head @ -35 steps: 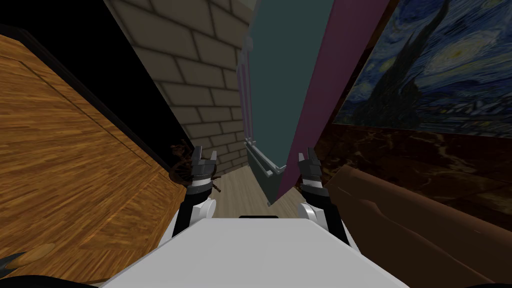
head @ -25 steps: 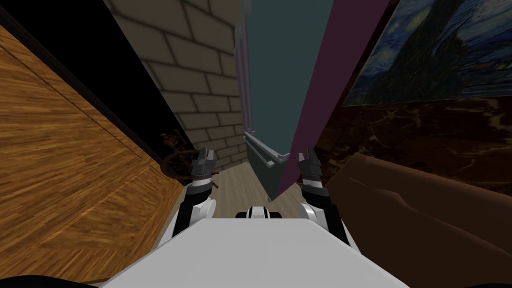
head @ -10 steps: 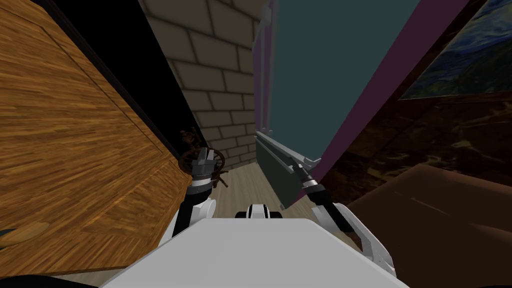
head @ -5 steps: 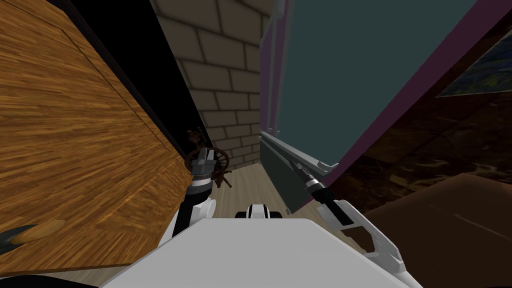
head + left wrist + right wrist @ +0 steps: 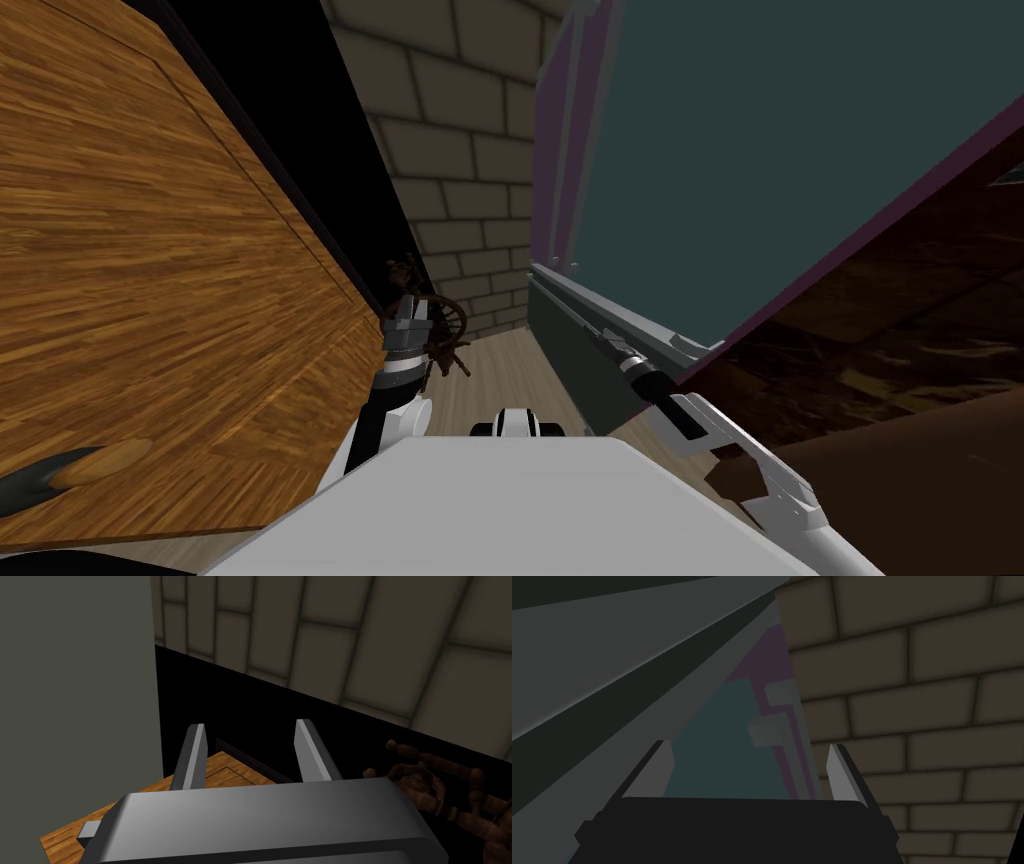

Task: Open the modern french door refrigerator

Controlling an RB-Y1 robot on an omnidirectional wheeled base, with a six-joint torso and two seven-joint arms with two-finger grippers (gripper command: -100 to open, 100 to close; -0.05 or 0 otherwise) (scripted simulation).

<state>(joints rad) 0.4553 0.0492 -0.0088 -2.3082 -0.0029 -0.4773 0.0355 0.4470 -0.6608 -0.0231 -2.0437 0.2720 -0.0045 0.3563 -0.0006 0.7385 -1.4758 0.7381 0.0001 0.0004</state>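
Refrigerator (image 5: 760,160) door runs off frame above. My right gripper (image 5: 749,748), fingers spread and empty, lies seemingly alongside its grey handle (image 5: 568,290); contact hidden. Left gripper (image 5: 250,728) likewise spread, empty.

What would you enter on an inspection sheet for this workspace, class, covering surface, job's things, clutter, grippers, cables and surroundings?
Surface: pale wood floor.
Job's things: dark teal refrigerator, looks shut; grey handle bar along its front.
Clutter: brown wooden ornament by the brick wall.
Grippers: left gripper open, holding nothing; right gripper open, close to the handle bar, not gripping.
Cables: nothing seen.
Surroundings: wooden cabinet, black area, dark marbled surface.
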